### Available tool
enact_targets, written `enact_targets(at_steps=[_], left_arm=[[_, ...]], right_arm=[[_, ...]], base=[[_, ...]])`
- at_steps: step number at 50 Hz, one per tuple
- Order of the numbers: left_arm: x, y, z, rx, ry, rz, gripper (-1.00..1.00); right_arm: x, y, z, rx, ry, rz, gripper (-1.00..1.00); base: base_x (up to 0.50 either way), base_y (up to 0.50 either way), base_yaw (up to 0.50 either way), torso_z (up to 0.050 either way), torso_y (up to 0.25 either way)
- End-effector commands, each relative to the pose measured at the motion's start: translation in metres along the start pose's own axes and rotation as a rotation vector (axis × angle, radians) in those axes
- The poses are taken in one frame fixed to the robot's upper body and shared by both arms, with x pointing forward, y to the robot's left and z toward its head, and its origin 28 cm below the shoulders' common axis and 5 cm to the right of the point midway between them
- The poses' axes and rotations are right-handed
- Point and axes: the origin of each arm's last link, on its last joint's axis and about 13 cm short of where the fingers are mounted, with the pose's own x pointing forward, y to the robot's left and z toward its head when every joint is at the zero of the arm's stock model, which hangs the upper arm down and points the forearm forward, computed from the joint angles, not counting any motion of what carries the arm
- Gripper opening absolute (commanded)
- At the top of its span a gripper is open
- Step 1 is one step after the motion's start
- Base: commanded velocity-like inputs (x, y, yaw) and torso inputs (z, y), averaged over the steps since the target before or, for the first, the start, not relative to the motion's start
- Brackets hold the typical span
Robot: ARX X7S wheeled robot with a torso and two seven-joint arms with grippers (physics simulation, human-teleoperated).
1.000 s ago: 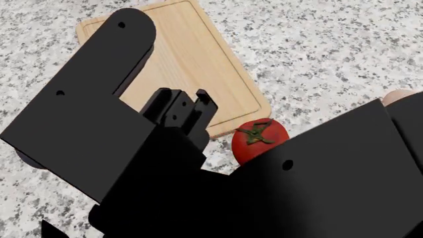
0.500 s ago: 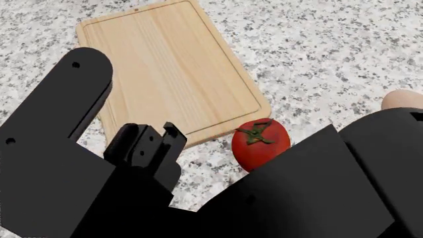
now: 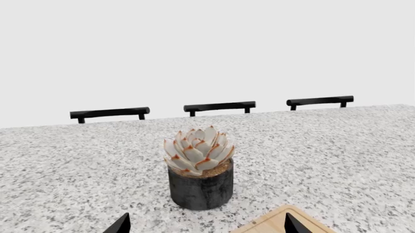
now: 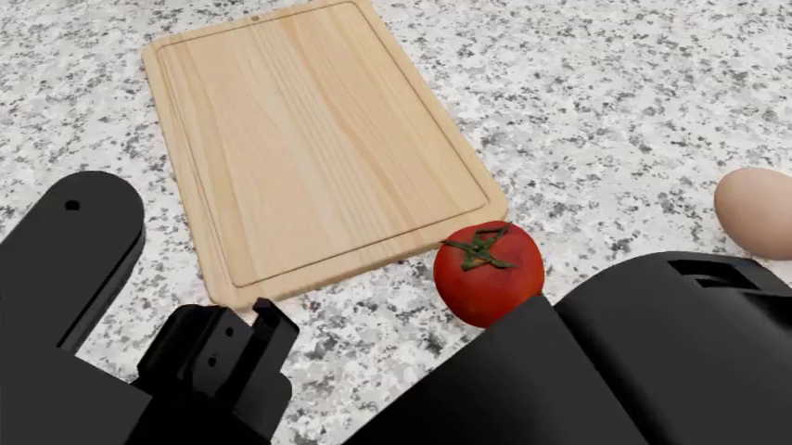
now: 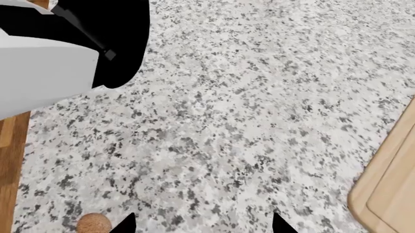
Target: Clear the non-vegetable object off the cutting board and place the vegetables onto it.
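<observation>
Granite counter (image 4: 594,102) — speckled grey | bare cutting board (image 4: 310,139) | white backdrop

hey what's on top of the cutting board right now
Nothing that shows: the board is bare wood in the head view. The tomato sits on the counter beside its near corner and the egg lies farther right. The left pincer covers only the board's near edge.

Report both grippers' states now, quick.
Left gripper: open, holding nothing.
Right gripper: open, holding nothing.
</observation>
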Motion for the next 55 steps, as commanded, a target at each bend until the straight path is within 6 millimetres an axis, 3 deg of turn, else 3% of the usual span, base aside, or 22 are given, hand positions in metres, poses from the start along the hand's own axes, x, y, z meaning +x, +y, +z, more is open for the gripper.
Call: enact_targets(at_steps=[1, 55], left_arm=[[-0.002, 0.001, 0.002, 0.0, -0.006, 0.005, 1.0], [-0.007, 0.007, -0.001, -0.006, -0.009, 0.03, 1.0]], right_arm=[[0.006, 0.008, -0.002, 0.011, 0.006, 0.053, 1.0], [0.04, 0.034, -0.024, 0.12, 0.04, 0.269, 1.0]], base=[[0.0, 0.0, 0.0, 0.0, 0.0], [0.0, 0.0, 0.0, 0.0, 0.0]])
